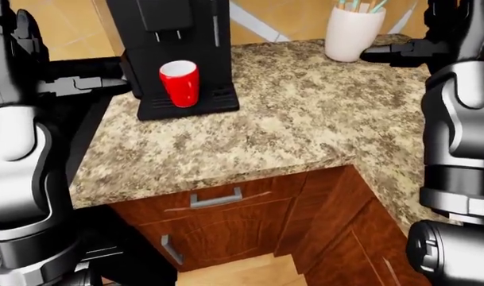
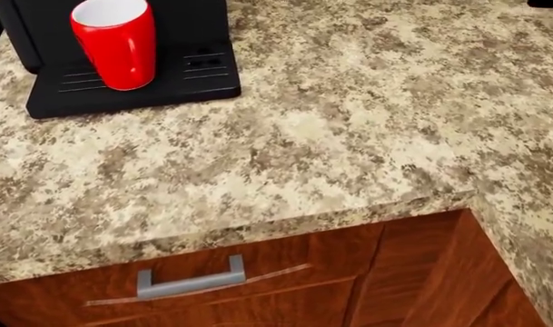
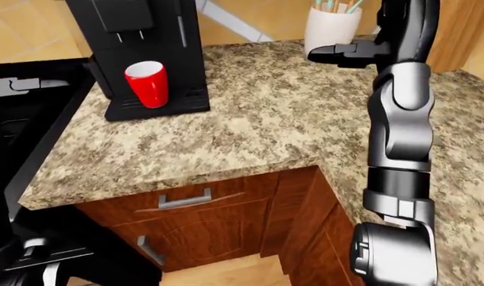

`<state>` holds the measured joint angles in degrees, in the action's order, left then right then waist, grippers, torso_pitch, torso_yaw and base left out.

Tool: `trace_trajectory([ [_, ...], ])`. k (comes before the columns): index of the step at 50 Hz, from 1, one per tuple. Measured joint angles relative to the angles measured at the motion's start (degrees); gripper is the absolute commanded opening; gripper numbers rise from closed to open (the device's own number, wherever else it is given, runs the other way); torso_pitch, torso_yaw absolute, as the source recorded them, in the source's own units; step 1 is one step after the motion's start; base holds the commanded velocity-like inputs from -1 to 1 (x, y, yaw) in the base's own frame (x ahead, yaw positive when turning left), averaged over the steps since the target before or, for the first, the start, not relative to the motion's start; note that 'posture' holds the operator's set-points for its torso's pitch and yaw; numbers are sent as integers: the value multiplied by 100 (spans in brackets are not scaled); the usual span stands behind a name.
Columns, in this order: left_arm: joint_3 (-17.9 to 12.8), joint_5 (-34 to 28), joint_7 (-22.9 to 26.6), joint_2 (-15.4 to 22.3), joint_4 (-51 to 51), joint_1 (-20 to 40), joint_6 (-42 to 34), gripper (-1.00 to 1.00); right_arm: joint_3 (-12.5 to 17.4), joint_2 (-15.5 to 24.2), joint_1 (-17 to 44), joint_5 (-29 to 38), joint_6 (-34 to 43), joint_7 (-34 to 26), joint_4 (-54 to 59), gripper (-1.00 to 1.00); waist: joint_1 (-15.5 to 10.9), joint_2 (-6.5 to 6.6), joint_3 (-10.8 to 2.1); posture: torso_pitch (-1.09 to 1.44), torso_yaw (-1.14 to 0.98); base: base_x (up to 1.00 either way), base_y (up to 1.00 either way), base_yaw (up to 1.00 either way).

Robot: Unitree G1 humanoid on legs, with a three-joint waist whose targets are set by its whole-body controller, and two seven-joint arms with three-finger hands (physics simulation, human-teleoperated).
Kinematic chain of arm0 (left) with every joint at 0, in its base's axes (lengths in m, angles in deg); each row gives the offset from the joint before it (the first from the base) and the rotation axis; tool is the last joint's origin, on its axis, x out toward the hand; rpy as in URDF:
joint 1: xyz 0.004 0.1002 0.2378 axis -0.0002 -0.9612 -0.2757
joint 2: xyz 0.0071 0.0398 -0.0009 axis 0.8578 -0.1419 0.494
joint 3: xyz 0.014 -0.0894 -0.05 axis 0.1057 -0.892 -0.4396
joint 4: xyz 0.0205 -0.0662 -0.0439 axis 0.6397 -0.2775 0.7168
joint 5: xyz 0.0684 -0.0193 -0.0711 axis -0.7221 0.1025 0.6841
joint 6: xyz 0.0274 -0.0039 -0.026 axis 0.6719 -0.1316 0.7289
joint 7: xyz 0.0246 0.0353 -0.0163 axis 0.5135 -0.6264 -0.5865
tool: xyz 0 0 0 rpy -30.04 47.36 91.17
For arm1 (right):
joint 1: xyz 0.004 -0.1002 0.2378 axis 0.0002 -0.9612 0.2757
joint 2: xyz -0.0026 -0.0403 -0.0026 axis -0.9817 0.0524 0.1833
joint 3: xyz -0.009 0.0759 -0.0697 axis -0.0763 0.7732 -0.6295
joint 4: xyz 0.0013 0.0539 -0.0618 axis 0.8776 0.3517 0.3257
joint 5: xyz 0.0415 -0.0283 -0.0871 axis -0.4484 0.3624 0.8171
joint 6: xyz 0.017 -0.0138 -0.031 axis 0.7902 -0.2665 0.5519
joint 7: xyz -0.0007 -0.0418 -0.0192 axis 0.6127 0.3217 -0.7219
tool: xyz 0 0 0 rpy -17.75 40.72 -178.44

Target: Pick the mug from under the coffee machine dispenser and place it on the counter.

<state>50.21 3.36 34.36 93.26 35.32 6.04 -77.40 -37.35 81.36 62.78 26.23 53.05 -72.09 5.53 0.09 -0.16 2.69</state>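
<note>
The red mug (image 1: 180, 83) with a white inside stands upright on the drip tray (image 2: 140, 85) of the black coffee machine (image 1: 178, 30), under its dispenser. It also shows at the top left of the head view (image 2: 114, 44). My left hand (image 1: 114, 83) is open and empty. It is held at mug height just left of the machine, apart from the mug. My right hand (image 3: 319, 55) is open and empty. It hovers above the counter at the upper right, far from the mug. Only a bit of each hand shows in the head view.
The speckled granite counter (image 2: 331, 136) turns a corner at the right. A white utensil holder (image 1: 351, 33) stands by my right hand. A black stove (image 3: 35, 125) lies left of the counter. Wooden cabinets with a grey drawer handle (image 2: 190, 279) are below.
</note>
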Motion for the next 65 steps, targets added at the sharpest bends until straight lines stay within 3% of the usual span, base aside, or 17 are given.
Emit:
trace_trajectory([
  [9, -10, 3, 9, 4, 46, 1, 54, 100, 34, -39, -125, 387, -246, -107, 42, 100, -4, 44, -3, 0, 0, 0, 0, 2],
  [12, 119, 24, 41, -52, -39, 3, 15, 100, 122, -1, -188, 433, -264, -105, 23, 100, -4, 86, -12, 0, 0, 0, 0, 100],
  [23, -45, -4, -1, 16, 69, -10, 145, 100, 66, -55, -193, 431, -272, -189, -92, 100, -287, 278, 1, 0, 0, 0, 0, 100],
  [29, -83, -14, -29, 9, -62, -70, 60, 100, -52, -129, -199, 404, -215, -242, -111, 100, -491, 110, 63, 0, 0, 0, 0, 100],
  [33, -56, -13, -24, 26, -5, -4, 57, 100, -3, -91, -182, 417, -167, -214, -71, 100, -298, -283, 175, 0, 0, 0, 0, 75],
  [35, -95, -16, -26, 52, 84, 42, 109, 100, 23, -69, -73, 406, -80, -168, -96, 100, 42, -407, 179, 0, 0, 0, 0, 0],
  [37, -63, -17, -30, -21, 106, -36, 151, 100, 60, -42, -144, 398, -74, -152, -154, 100, 82, -310, 199, 0, 0, 0, 0, 0],
  [41, 74, 12, 16, -35, -63, -20, 35, 100, 114, -37, -201, 385, 3, -152, -78, 100, 116, -184, 90, 0, 0, 0, 0, 0],
  [43, 83, 19, 28, -25, -21, 21, 19, 100, 109, -40, -191, 376, 43, -164, -74, 100, 147, -34, 63, 0, 0, 0, 0, 0],
  [45, 67, 20, 30, -7, 60, 54, 47, 100, 106, -41, -175, 357, 69, -180, -102, 100, 172, 200, 21, 0, 0, 0, 0, 0],
  [47, 16, 14, 22, 2, 108, 18, 93, 100, 85, -90, -238, 333, 66, -196, -154, 100, 135, 169, 64, 0, 0, 0, 0, 0],
  [57, -26, 5, -6, 4, -16, -31, 51, 100, 68, -52, -156, 208, 89, -238, -240, 100, 18, 8, 19, 0, 0, 0, 0, 0],
  [65, -28, 11, -15, 19, 3, -26, 14, 100, 48, -66, -172, 150, 162, -262, -190, 100, -22, -15, 15, 0, 0, 4, 0, 0],
])
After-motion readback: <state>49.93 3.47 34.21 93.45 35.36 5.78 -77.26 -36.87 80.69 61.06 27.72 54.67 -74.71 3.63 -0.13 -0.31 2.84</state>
